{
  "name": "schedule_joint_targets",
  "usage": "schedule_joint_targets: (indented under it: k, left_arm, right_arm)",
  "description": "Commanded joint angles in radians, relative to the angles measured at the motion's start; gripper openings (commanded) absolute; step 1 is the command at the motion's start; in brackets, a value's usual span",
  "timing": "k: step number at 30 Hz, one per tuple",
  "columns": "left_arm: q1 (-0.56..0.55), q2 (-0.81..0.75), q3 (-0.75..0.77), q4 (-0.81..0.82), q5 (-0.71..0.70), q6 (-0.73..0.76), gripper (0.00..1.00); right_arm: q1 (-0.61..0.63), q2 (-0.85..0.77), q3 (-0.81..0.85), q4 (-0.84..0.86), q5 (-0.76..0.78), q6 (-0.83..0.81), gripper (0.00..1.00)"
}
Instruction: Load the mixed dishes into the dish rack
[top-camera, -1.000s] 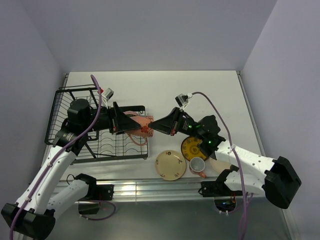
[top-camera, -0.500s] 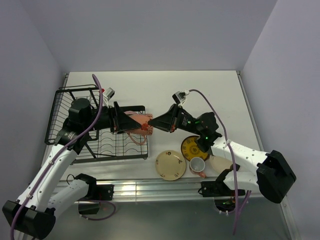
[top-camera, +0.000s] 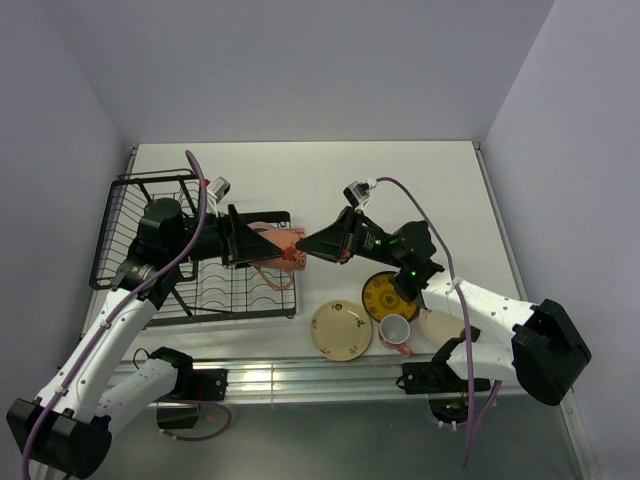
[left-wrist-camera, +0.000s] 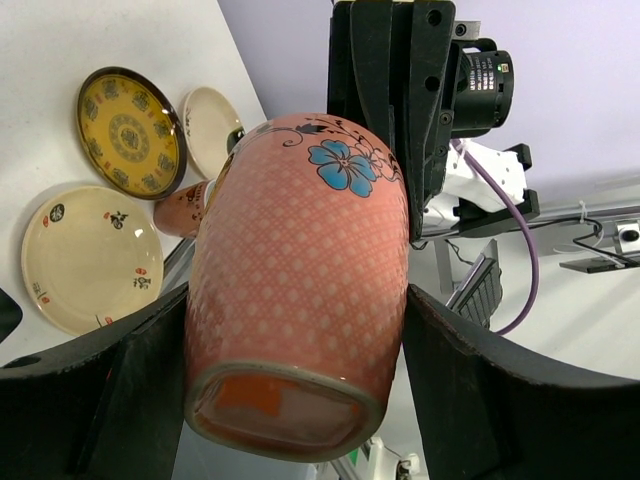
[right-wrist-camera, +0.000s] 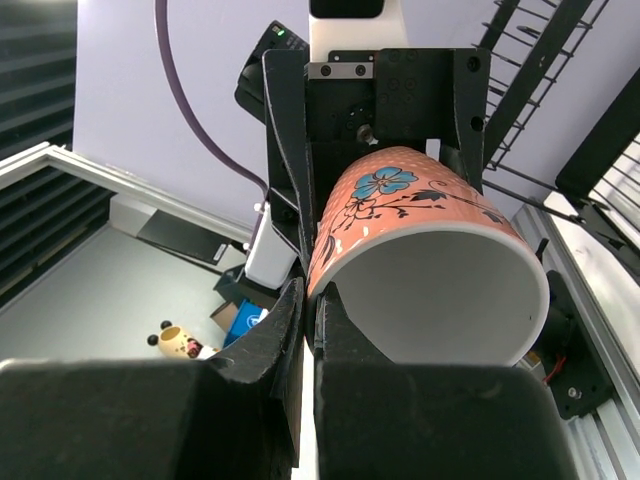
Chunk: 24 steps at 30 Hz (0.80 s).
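A pinkish-orange mug (top-camera: 283, 247) with a blue flower hangs in the air between both arms, beside the right end of the black dish rack (top-camera: 150, 235). My right gripper (top-camera: 306, 247) is shut on the mug's (right-wrist-camera: 430, 260) rim, one finger inside and one outside (right-wrist-camera: 310, 300). My left gripper (left-wrist-camera: 300, 300) straddles the mug's (left-wrist-camera: 300, 250) body near its base, and both fingers lie against its sides. On the table sit a cream plate (top-camera: 341, 330), a mustard-yellow plate (top-camera: 386, 295), a second mug (top-camera: 396, 331) and another cream plate (top-camera: 440, 325).
The rack's raised cage end (top-camera: 140, 210) is at the far left and its slotted dividers (top-camera: 240, 290) lie under the left gripper. The right forearm (top-camera: 480, 310) passes over the loose dishes. A metal rail (top-camera: 300, 375) runs along the near table edge.
The left fingers have narrowed onto the mug's sides. The right gripper with the mug shifted slightly left toward the left gripper, then held still.
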Motion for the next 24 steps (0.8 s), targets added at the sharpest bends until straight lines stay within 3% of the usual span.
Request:
schedule_joint_targets:
  k: [1,2,3,9,14,24]
  left_arm:
    - [-0.009,-0.018,0.013,0.127,0.009,-0.020,0.00]
    - [-0.009,-0.020,0.012,0.126,0.006,-0.022,0.00]
    - [-0.009,-0.026,0.018,0.121,-0.002,-0.017,0.00]
    - [-0.009,-0.015,0.056,-0.057,-0.100,0.064,0.00]
    - [-0.008,-0.017,0.045,-0.100,-0.149,0.072,0.00]
    - [-0.006,-0.014,0.085,-0.196,-0.224,0.084,0.00]
  right_arm:
    - [0.015,-0.006,0.076,-0.043,-0.040,-0.037,0.04]
    - [0.014,-0.003,0.093,-0.087,-0.039,-0.051,0.09]
    - [0.014,0.000,0.104,-0.114,-0.040,-0.088,0.21]
    - [0.004,0.008,0.199,-0.367,-0.016,-0.263,0.49]
    - [-0.016,0.005,0.216,-0.442,-0.014,-0.309,0.58]
    - [-0.080,-0.087,0.205,-0.690,0.115,-0.497,0.92]
